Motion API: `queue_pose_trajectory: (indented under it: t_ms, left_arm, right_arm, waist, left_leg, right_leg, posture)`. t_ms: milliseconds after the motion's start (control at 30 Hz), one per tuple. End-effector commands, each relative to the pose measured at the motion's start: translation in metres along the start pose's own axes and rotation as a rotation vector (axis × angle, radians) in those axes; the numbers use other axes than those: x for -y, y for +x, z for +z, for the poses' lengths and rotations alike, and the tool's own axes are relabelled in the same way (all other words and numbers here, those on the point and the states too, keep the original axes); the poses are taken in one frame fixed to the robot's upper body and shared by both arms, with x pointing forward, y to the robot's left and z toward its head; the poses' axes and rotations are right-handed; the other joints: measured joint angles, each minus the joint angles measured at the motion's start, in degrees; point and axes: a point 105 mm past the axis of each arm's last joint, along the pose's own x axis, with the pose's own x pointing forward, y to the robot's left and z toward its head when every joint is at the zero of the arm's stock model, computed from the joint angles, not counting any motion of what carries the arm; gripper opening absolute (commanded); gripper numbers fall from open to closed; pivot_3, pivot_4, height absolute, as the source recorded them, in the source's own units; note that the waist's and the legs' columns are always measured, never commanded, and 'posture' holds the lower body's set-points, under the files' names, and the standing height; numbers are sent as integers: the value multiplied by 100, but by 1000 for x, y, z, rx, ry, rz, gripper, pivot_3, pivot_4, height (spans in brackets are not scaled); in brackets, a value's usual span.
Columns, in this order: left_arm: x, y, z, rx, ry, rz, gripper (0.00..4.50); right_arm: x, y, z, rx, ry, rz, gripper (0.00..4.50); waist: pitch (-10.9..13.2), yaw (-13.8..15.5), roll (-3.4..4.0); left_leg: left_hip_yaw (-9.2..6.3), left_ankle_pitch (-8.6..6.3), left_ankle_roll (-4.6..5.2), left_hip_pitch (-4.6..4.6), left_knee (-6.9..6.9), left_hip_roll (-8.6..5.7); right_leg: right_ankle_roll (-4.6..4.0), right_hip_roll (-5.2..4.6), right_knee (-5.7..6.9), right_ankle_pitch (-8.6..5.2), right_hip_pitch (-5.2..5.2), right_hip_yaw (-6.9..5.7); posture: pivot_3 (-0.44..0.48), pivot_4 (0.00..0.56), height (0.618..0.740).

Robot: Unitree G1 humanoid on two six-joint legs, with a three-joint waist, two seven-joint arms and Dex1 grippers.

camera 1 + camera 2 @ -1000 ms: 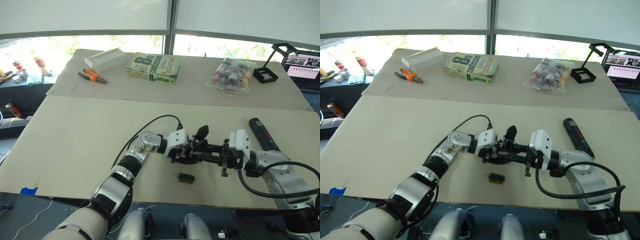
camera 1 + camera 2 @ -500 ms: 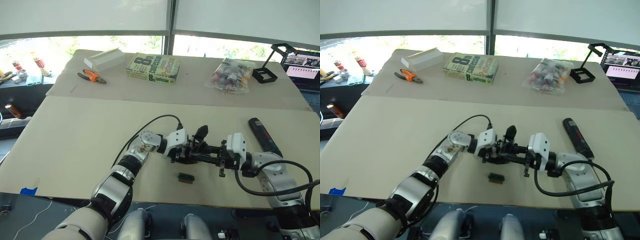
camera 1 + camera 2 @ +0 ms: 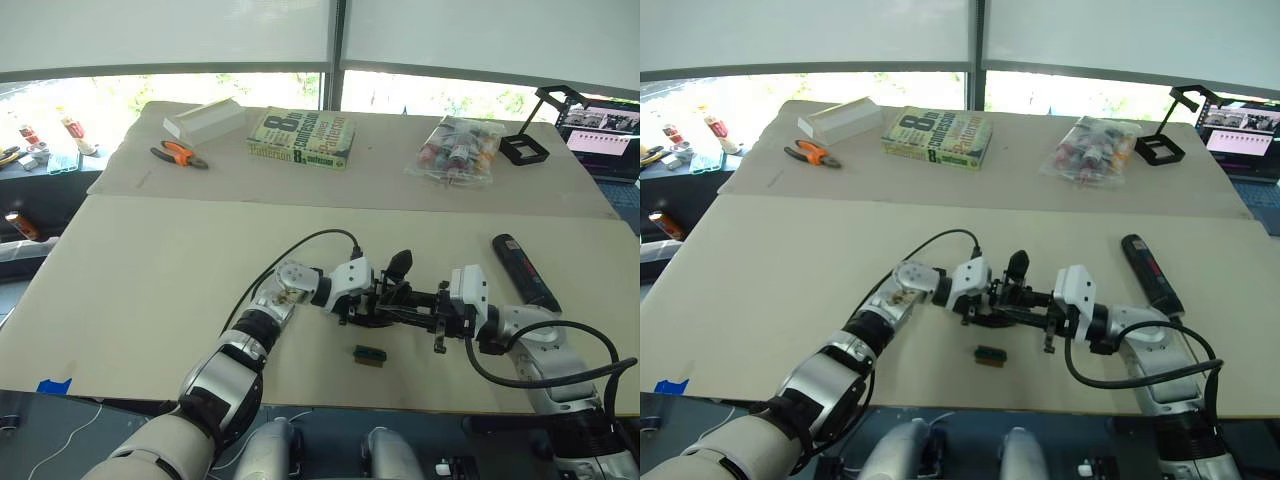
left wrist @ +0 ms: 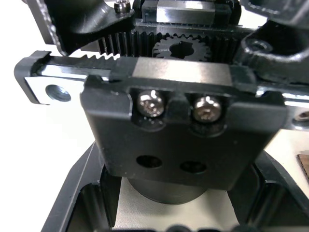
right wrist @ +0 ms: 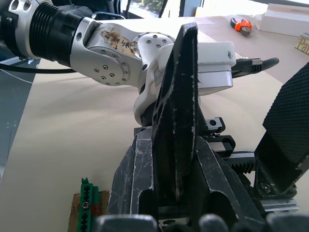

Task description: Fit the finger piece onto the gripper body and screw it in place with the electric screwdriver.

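Your right gripper (image 5: 181,145) pinches the flat black plastic finger piece (image 5: 178,111) between its pressed fingers, holding it on edge against the chunky black gripper body (image 3: 395,300), which your left gripper (image 3: 368,300) steadies from the other side; I cannot tell whether the left fingers are spread or clamped. Both meet near the middle of the bench's (image 3: 150,260) front edge. The finger piece looks light, stiff and scuffed, so grip its flat faces; the body looks heavier and rigid, best held by its solid block, clear of the toothed rack. The thick black cylindrical electric screwdriver (image 3: 520,270) lies untouched toward the bench's right edge. The left wrist view shows two screw heads (image 4: 203,107), two empty holes and a gear; the right wrist view adds a small green-topped block (image 5: 87,212) beside the body.
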Motion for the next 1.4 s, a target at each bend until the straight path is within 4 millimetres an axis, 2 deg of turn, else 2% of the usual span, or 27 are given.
queue_pose_trajectory:
  t_ms: [33,300,400,733,1033,1133,1400]
  left_arm:
    - [1,0,-2,-10,-5,4,2351]
    - [1,0,-3,-9,-6,4,2351]
    - [1,0,-3,-10,-6,5,2351]
    - [1,0,-3,-9,-6,6,2351]
    - [1,-2,-4,-12,-7,11,2351]
    - [0,-2,-4,-13,-7,13,2351]
    - [-1,-3,-3,-13,-6,19,2351]
  right_arm:
    - [-11,4,-6,-35,-9,75,375]
    - [-4,1,-13,-55,59,31,375]
    - [3,-6,-20,-75,125,-10,374]
    - [6,-28,-35,-163,137,-1,369]
    - [9,-13,-8,-139,57,66,361]
    - [11,-7,6,-73,33,65,361]
    - [21,-11,31,39,-16,13,359]
  waist:
    - [0,0,0]
    - [0,-14,0]
    - [0,-22,0]
    - [-2,11,1]
    - [-2,4,1]
    - [-2,2,0]
    - [-2,-8,1]
  left_leg:
    - [0,0,0,0,0,-1]
    - [0,0,-1,3,-2,-1]
    - [0,-1,-1,7,-3,-1]
    - [-1,-4,2,14,-3,-8]
    - [-1,-5,0,11,-4,-10]
    - [-1,-5,0,10,-9,-11]
    - [1,-5,-2,8,-13,-16]
  right_leg:
    - [0,0,0,0,0,0]
    - [0,-10,0,0,1,-1]
    - [0,-25,0,0,3,-3]
    - [2,-44,-5,1,6,-8]
    - [2,-59,-4,2,4,-5]
    - [2,-64,-5,2,2,-7]
    - [3,-67,-5,2,-1,-9]
  posture:
    - [0,150,740]
    - [0,150,740]
    - [0,150,740]
    - [0,150,740]
    - [0,150,740]
    - [0,150,740]
    - [0,150,740]
